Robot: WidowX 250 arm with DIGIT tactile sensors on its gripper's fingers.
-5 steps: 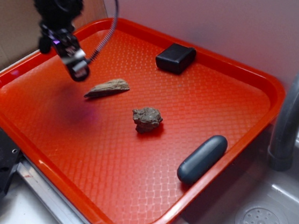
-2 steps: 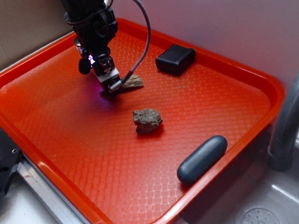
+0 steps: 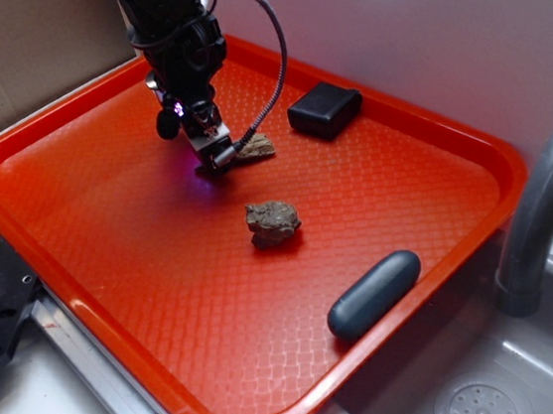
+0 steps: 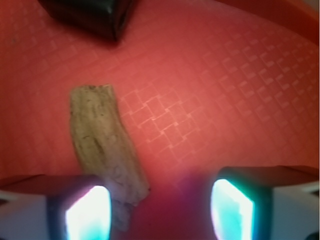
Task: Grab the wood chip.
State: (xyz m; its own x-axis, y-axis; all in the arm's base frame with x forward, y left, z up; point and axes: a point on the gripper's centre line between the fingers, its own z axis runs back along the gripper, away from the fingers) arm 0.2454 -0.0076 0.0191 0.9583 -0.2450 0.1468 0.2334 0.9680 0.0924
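Claw: the gripper (image 4: 160,205) stands open, its two lit fingers (image 4: 82,210) wide apart – it holds nothing.
Contact: the narrow end of the wood chip (image 4: 102,147) runs in beside the left finger in the wrist view; whether they touch, I cannot tell.
Wood chip: flat on the red tray (image 3: 428,284), partly hidden behind the gripper (image 3: 212,158) in the outside view, near the black box (image 3: 325,107).
Other things relative to the chip: a grey-brown rock (image 3: 273,222) nearer the tray's middle – a dark oval case (image 3: 374,294) well apart by the tray's edge.
Surroundings: a grey sink (image 3: 493,412) and tap (image 3: 548,188) beside the tray; cardboard (image 3: 35,50) behind the arm.
Writing: none can be read.
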